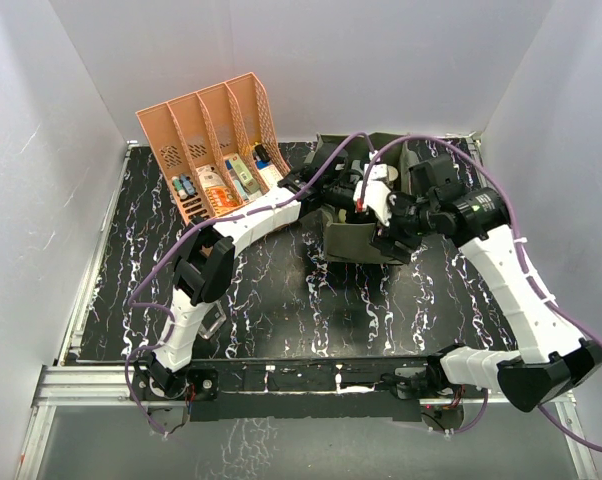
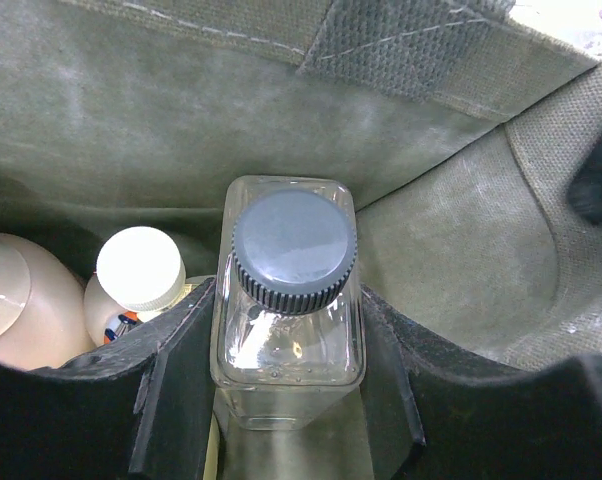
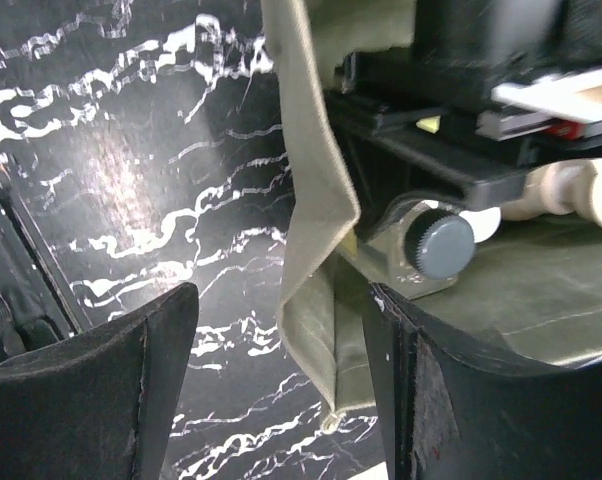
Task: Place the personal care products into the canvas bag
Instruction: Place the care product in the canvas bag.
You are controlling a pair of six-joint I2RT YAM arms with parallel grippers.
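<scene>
Olive canvas bag point(image 1: 356, 245) stands far-centre on the table point(image 1: 271, 290). Your left fingers point(image 2: 171, 400) pinch the clear dark-capped bottle point(image 2: 291, 340) inside it; your right fingers point(image 3: 91, 390) stand spread around one edge of its wall.

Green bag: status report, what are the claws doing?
Left gripper shut on clear bottle, down inside canvas bag. Right gripper open, astride its wall. Tan bottle close alongside.
</scene>
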